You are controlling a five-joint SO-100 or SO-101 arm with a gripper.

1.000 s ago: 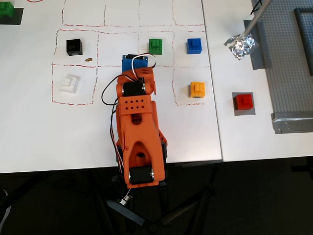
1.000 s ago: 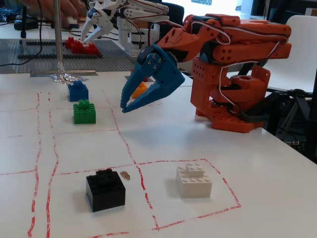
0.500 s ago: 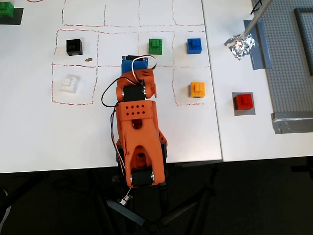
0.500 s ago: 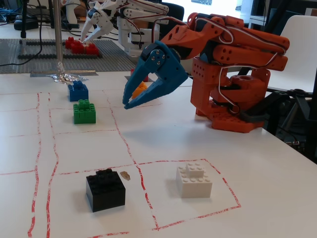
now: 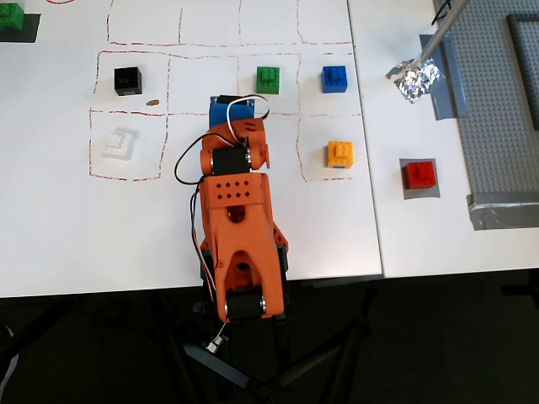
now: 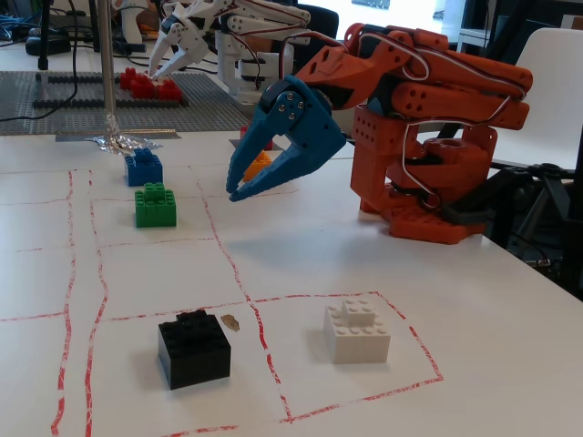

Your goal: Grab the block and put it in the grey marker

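Observation:
In the overhead view the red block (image 5: 419, 174) sits upright on the dark-grey square marker (image 5: 418, 193), right of the white sheet. My orange arm is folded back in the middle of the table. The blue gripper (image 5: 226, 108) is mostly hidden under the arm there, far left of the block. In the fixed view the gripper (image 6: 231, 189) hangs above the table, pointing down. Its jaws are shut and hold nothing. The block is largely hidden behind the gripper in that view.
A green brick (image 5: 268, 79), blue brick (image 5: 334, 78), orange brick (image 5: 340, 155), black brick (image 5: 127, 80) and white brick (image 5: 117, 143) lie in red-lined cells. Crumpled foil (image 5: 413, 78) and a studded grey baseplate (image 5: 497, 101) are at the right. Another green brick (image 5: 10, 18) is top left.

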